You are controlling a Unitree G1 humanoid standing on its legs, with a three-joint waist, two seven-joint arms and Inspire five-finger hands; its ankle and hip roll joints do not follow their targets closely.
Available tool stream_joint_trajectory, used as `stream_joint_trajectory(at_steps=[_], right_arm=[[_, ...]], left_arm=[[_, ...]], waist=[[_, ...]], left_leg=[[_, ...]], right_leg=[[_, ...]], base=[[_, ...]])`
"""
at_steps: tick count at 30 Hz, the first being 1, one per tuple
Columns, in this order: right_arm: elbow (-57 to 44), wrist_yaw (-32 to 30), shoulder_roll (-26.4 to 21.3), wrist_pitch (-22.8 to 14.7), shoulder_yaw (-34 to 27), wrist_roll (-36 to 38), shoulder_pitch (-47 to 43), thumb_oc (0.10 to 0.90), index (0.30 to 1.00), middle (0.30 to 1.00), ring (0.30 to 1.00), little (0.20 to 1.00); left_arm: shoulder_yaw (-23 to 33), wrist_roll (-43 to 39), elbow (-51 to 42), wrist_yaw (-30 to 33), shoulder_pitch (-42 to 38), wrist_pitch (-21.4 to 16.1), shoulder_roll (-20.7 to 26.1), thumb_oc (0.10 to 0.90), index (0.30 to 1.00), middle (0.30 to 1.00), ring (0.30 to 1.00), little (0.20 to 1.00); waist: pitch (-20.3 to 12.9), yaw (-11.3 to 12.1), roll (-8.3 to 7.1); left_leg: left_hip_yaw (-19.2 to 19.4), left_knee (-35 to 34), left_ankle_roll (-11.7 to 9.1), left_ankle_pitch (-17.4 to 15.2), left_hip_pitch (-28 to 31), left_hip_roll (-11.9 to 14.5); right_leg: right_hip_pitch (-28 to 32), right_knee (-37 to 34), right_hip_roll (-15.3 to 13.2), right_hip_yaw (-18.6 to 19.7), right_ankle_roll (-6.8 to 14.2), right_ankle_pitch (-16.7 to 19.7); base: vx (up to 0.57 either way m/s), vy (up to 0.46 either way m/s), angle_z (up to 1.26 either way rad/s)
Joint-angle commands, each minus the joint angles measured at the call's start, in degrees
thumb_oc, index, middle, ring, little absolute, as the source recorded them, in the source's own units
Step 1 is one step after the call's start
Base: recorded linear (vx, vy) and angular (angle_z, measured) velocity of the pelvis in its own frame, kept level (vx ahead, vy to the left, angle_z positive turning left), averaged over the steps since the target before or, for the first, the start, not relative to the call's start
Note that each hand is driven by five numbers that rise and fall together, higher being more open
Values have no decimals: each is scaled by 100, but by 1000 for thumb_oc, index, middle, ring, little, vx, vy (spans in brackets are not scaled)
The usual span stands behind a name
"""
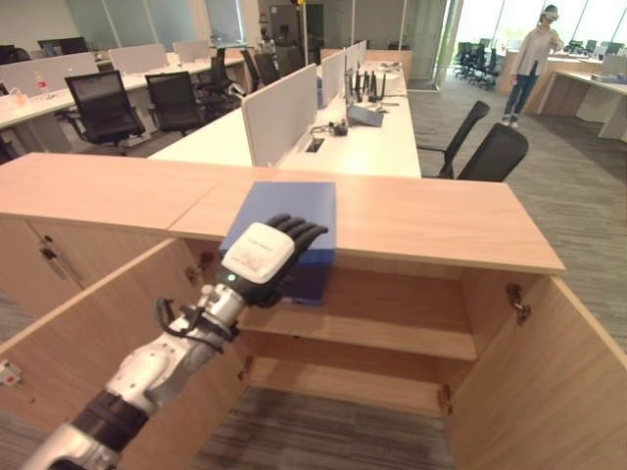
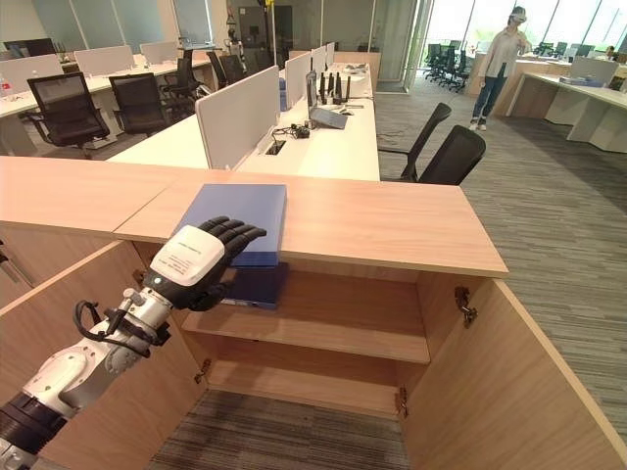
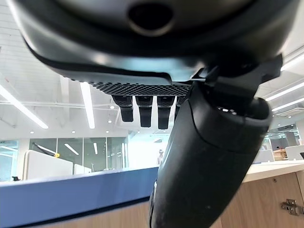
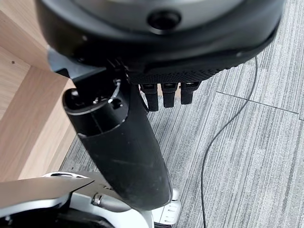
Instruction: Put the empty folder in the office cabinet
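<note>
The left cabinet door (image 1: 93, 323) stands swung open, its wooden inner face toward the camera. Just beside it, the left hand (image 1: 265, 257) reaches up to the front edge of the cabinet top (image 1: 431, 220). Its fingers lie over the near end of the blue folder (image 1: 286, 217) but the hand is still open, not yet gripping the folder. The folder rests flat on the cabinet top and juts out past the front edge, over the open compartment. Below it, the upper shelf (image 1: 392, 318) and a lower shelf (image 1: 338, 380) run across the cabinet. The right cabinet door (image 1: 549, 382) is open too. The right hand (image 4: 164, 95) hangs over grey carpet (image 4: 256, 137), fingers relaxed and apart, holding nothing. Beyond the cabinet stretch a white desk (image 1: 372, 147) with dividers, and black office chairs (image 1: 490, 152); a person (image 1: 529, 64) stands far off.
</note>
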Motion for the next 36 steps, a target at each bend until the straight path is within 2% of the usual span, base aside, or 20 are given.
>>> stream_joint_trajectory(at_steps=[1,7,10,16,25,36], right_arm=[[231,-94,-311,-62,137,-121,-483,800,900,900,900,900],[218,-98,-316,-51,138,-103,-504,800,900,900,900,900],[159,-107,-339,-66,147,-95,-513,800,900,900,900,900],[128,-59,-386,-80,251,-119,-521,800,900,900,900,900],[183,-36,-418,-80,293,-135,-524,800,900,900,900,900],[207,-64,-422,-58,254,-124,-502,800,900,900,900,900]], left_arm=[[354,-165,58,363,-1160,164,-78,800,900,900,900,900],[367,-222,483,413,-1317,364,-298,800,900,900,900,900],[331,-137,645,459,-1427,447,-290,800,900,900,900,900],[151,89,1337,614,-2125,778,-155,800,900,900,900,900],[-189,164,1769,594,-2509,852,-144,800,900,900,900,900],[-274,19,1950,427,-2313,806,-340,800,900,900,900,900]], waist=[[-38,-40,128],[-35,-67,128],[-30,-87,135],[-49,-159,148],[-43,-214,152],[-26,-220,139]], left_leg=[[-294,-10,57,-365,-227,-171],[-275,-10,61,-372,-209,-169],[-266,-10,63,-373,-204,-171],[-183,-10,59,-376,-175,-164],[-125,-10,62,-388,-170,-163],[-94,-10,68,-398,-141,-163]], right_leg=[[454,47,24,125,456,-974],[470,47,22,171,455,-978],[470,47,23,190,459,-974],[470,47,32,248,473,-961],[454,47,30,281,495,-937],[483,47,36,298,496,-947]], base=[[0,0,0],[0,0,0],[0,0,0],[0,0,0],[0,0,0],[0,-2,-6]])
